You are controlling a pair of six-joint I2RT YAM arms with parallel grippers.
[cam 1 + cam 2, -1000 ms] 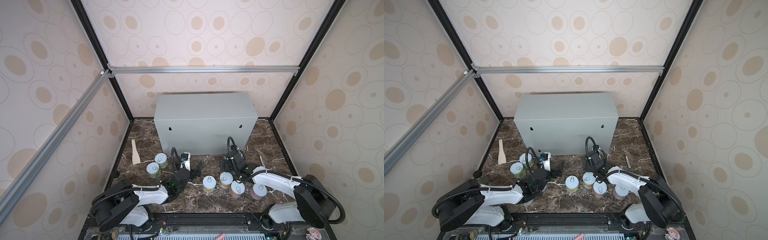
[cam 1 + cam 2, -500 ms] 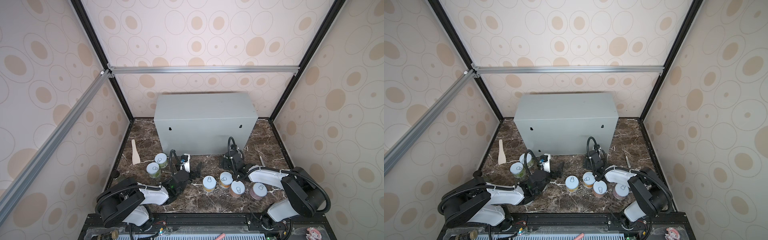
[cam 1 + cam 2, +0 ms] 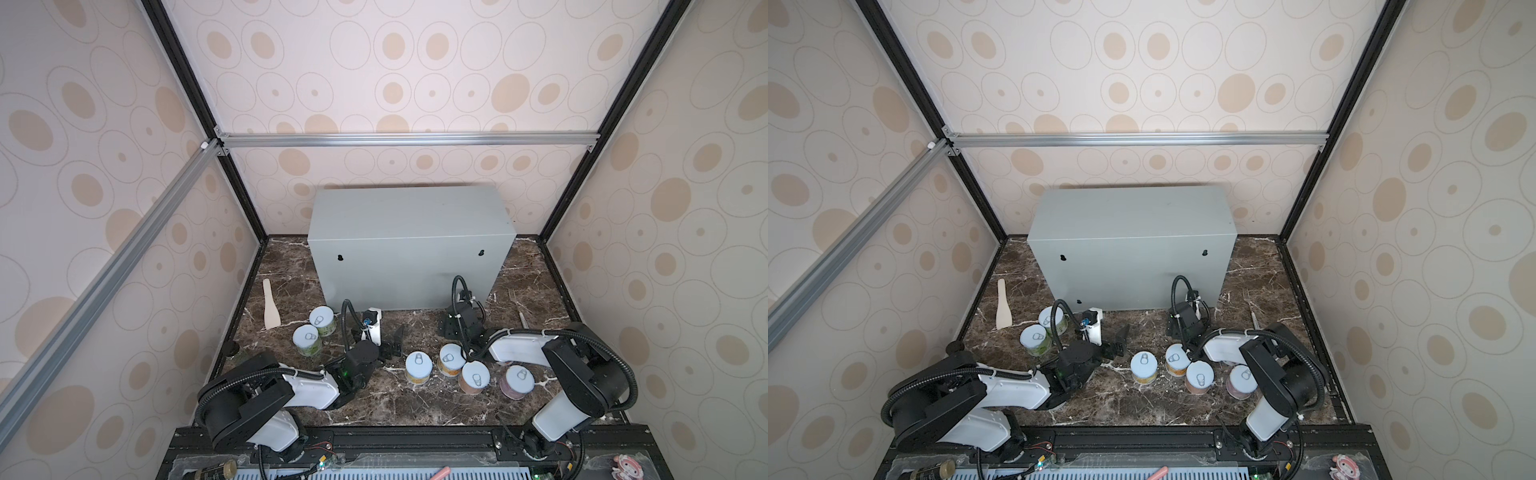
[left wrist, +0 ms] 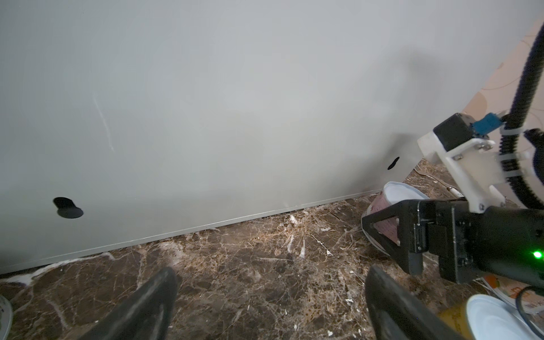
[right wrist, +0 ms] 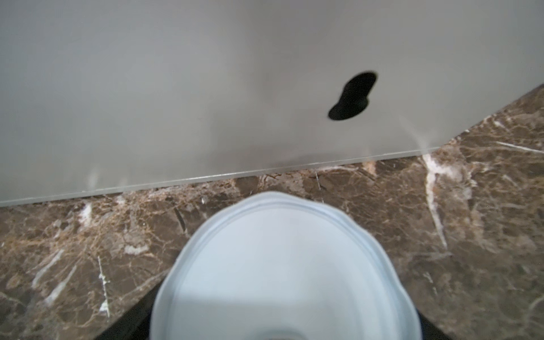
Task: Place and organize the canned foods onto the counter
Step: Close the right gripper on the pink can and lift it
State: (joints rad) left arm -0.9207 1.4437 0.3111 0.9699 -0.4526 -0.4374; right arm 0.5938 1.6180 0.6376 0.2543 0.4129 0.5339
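The counter is a big grey box at the back. My right gripper sits low in front of its right end. Its fingers stand wide on either side of a pink-labelled can, whose pale lid fills the right wrist view. I cannot see whether they touch it. My left gripper is open and empty over the marble, facing the counter's front. Two green cans stand to its left. Several cans stand at front right: yellow, orange, another and pink.
A wooden spatula lies by the left wall and a fork by the counter's right end. Patterned walls close in three sides, and an aluminium bar crosses overhead. Both arm bases sit at the front edge.
The right arm has folded in and its gripper has edged left, its jaws narrowing around the pink can. The left gripper has stayed open and nearly still.
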